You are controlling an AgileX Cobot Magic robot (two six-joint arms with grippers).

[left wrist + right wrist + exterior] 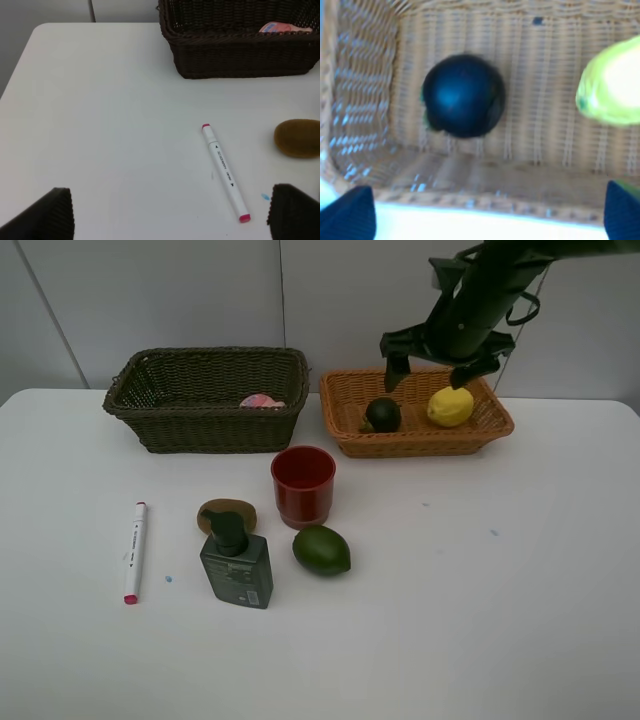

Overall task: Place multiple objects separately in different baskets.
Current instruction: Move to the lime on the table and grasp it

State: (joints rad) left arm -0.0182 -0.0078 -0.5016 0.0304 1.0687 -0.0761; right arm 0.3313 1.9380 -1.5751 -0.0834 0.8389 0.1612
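My right gripper (430,372) hangs open above the light orange-tan basket (420,445), empty. That basket holds a dark round fruit (382,415) and a yellow lemon (450,406). The right wrist view looks down on the fruit (463,95) and lemon (612,85). A pink bottle (262,401) lies in the dark olive-brown basket (200,422). On the table stand a red cup (303,485) and a dark green pump bottle (236,562), with a brown kiwi (227,515), green avocado (321,550) and white marker (134,551). My left gripper (170,220) is open short of the marker (225,172).
The white table (480,620) ends at a grey wall behind both baskets. In the left wrist view the kiwi (298,138) lies beside the marker, and the dark basket (240,55) stands beyond them. The left arm is out of the high view.
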